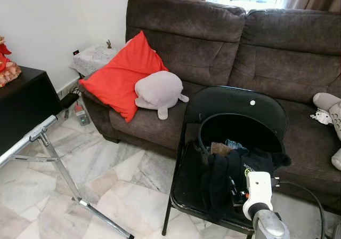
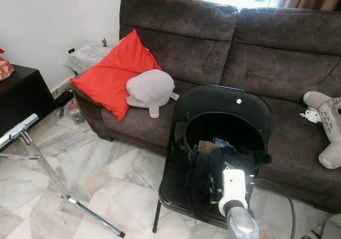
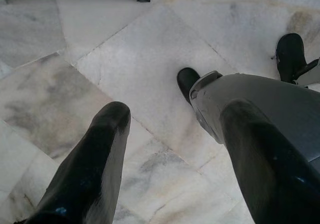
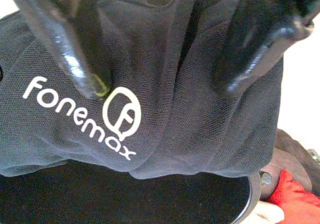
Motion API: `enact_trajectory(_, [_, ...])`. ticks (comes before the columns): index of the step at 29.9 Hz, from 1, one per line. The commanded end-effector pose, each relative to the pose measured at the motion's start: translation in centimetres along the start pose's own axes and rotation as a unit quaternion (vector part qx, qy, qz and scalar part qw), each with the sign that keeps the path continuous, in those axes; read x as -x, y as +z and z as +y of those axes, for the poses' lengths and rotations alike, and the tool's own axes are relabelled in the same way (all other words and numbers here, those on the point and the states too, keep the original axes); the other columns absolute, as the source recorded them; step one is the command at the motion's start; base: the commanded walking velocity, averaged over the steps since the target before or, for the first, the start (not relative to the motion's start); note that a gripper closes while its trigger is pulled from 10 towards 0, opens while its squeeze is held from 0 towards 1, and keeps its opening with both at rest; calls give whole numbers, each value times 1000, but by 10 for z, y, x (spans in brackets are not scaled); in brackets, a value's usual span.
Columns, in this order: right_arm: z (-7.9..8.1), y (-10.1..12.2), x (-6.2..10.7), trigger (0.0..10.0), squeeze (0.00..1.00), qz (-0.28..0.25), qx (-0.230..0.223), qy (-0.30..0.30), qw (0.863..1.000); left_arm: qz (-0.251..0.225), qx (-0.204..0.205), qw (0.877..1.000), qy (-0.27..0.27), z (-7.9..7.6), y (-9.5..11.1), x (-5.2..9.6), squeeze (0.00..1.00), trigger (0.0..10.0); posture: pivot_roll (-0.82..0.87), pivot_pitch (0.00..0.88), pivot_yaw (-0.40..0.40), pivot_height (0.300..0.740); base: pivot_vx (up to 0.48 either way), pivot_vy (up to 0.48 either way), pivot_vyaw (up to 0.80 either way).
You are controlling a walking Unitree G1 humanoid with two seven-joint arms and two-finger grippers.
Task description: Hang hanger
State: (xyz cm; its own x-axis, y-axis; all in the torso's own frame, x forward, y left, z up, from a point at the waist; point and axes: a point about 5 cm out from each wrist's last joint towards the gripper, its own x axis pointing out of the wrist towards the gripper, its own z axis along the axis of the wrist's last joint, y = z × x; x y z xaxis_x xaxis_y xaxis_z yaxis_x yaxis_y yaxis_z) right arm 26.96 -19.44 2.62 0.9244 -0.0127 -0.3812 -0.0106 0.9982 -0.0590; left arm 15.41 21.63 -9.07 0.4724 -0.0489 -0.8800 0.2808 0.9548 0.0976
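Head view: dark garment lies crumpled on a black folding chair before the brown sofa.
Right wrist: right hand spread, touching the "fonemax" fabric.
Left wrist: left hand spread above marble floor.

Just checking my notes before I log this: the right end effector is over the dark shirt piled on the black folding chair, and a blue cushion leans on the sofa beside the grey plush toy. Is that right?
One thing is wrong: the cushion is red, not blue, as the left eye view shows. The rest holds: the right end effector is over the dark shirt on the black folding chair, and the cushion leans on the sofa beside the grey plush toy.
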Motion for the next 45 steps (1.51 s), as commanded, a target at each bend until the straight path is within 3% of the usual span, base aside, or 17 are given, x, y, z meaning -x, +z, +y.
enact_trajectory(1, [0,2,-3,0,0,3,6,3,1000,9,-1,1000,2,2,-4,1,0,10000,-68,15,23,740,0,0,0])
enact_trajectory(28, [10,10,-11,0,0,-12,12,20,1000,9,-5,1000,3,3,-4,1,0,10000,-61,16,23,740,0,0,0])
enact_trajectory(45, [-9,59,-26,0,0,-95,-1,-22,995,7,-8,1000,3,2,-3,1,0,10000,-59,15,24,740,0,0,0])
